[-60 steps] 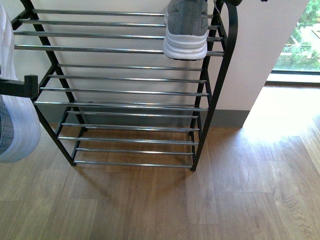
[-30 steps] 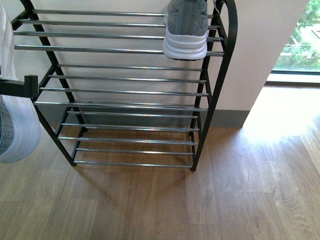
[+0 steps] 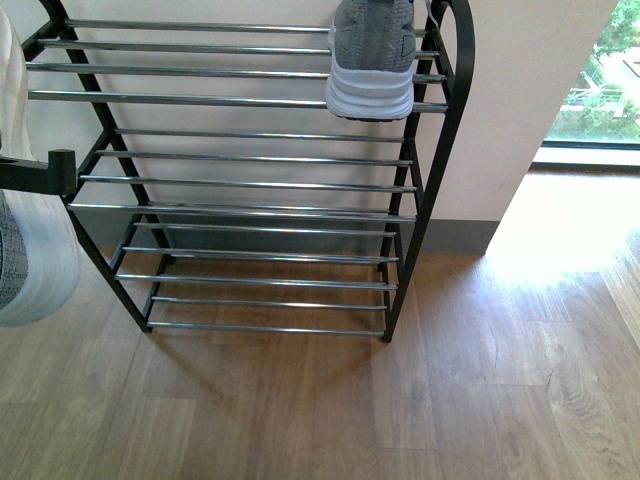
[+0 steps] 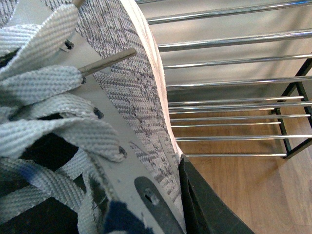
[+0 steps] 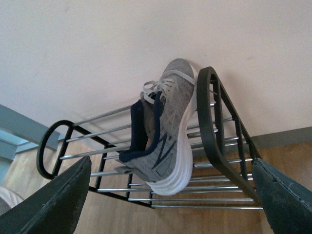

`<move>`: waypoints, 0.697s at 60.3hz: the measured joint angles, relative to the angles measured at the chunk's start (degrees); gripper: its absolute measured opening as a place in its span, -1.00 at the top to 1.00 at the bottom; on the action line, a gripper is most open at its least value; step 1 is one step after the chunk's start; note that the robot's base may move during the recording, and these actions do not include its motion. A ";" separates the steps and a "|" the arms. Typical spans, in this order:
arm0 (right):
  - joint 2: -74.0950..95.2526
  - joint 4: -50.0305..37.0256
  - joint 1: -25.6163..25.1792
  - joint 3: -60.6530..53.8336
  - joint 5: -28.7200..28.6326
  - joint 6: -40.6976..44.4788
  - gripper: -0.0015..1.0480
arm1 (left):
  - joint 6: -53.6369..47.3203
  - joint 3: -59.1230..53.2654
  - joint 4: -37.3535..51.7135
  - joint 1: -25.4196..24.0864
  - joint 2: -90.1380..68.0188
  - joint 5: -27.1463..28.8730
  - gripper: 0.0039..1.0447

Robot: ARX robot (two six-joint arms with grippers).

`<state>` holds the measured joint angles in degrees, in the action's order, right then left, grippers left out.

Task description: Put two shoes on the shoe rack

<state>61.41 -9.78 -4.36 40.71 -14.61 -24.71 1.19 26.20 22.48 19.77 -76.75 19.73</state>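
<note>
One grey knit sneaker point(image 3: 372, 60) rests on the top tier of the shoe rack point(image 3: 250, 182), at its right end, with the white sole facing me. The right wrist view shows this sneaker point(image 5: 165, 141) lying tilted on the chrome bars beside the rack's black end loop point(image 5: 210, 122). My right gripper point(image 5: 170, 214) hangs open and back from it, holding nothing. The second grey sneaker point(image 3: 30, 260) is at the far left, off the rack, with my left gripper point(image 3: 45, 178) shut on it. Its laces and knit side point(image 4: 126, 87) fill the left wrist view, one black finger point(image 4: 204, 204) against its side.
The rack stands on a wood floor point(image 3: 420, 400) against a pale wall point(image 3: 530, 90). Its lower tiers point(image 3: 260, 280) hold nothing, and the top tier's bars left of the placed sneaker are bare. A bright window point(image 3: 600, 90) is at the far right.
The dark tips of my right gripper, at the front view's top edge above the rack's right end a second ago, have left that view. The held sneaker has hardly moved.
</note>
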 joint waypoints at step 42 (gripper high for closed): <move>-20.90 -12.68 -4.48 -23.26 6.19 21.42 0.11 | 0.02 0.00 0.00 0.07 0.00 -0.17 0.97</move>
<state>40.51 -22.46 -8.84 17.45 -8.43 -3.29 1.21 26.20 22.48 19.84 -76.75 19.55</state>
